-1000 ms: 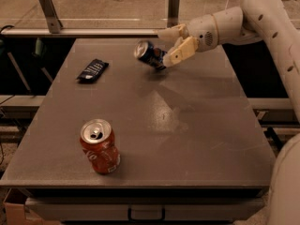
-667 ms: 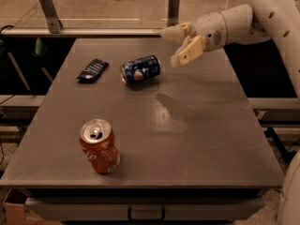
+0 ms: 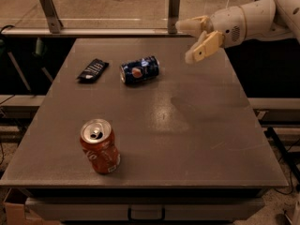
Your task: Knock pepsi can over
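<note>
The pepsi can [image 3: 139,70] lies on its side in the upper middle of the frame, on the far part of the table [image 3: 197,139]. Its length runs roughly left to right, the right end a little higher in the frame, and its round logo faces up. Near it on the left, not touching, a flat black packet [image 3: 93,70] lies on the table.

To the right of the can, in the upper right of the frame, the tool [image 3: 191,41] hangs above the far right part of the table, apart from the can. Its two pale fingers [image 3: 205,47] are spread wide and hold nothing; one points left, the other angles downward. The white arm [image 3: 248,18] behind it runs off the upper right corner.

In the lower left of the frame an orange-red can [image 3: 99,146] stands upright with its opened top showing, well apart from the pepsi can. Two metal posts [image 3: 174,8] rise behind the far edge of the table.
</note>
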Controlling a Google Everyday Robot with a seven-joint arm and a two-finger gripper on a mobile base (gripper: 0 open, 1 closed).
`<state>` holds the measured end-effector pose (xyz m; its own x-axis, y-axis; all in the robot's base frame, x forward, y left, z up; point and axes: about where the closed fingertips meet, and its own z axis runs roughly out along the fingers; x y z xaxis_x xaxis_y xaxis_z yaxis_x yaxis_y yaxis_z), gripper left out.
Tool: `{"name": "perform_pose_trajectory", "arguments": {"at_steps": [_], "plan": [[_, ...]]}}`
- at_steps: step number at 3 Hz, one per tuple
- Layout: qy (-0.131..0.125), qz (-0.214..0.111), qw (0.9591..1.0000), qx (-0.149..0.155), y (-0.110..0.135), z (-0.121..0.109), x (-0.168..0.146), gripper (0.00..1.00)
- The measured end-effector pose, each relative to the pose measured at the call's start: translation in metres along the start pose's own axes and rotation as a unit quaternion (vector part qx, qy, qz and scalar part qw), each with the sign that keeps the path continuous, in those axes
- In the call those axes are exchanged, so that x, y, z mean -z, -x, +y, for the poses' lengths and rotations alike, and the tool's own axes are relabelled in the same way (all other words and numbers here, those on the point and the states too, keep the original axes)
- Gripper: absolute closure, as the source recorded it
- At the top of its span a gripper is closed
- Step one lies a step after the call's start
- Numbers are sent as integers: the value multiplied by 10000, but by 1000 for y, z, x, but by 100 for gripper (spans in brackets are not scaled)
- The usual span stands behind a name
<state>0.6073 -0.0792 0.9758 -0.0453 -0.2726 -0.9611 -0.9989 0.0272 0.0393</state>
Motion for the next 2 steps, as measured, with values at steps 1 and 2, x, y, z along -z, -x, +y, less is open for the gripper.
{"name": "perform_pose_trajectory", "arguments": {"at_steps": [1,2], "plan": [[-651,153,9978,37,-6,-16,42,0],[-723,172,9972,48,-6,-18,47,0]]}}
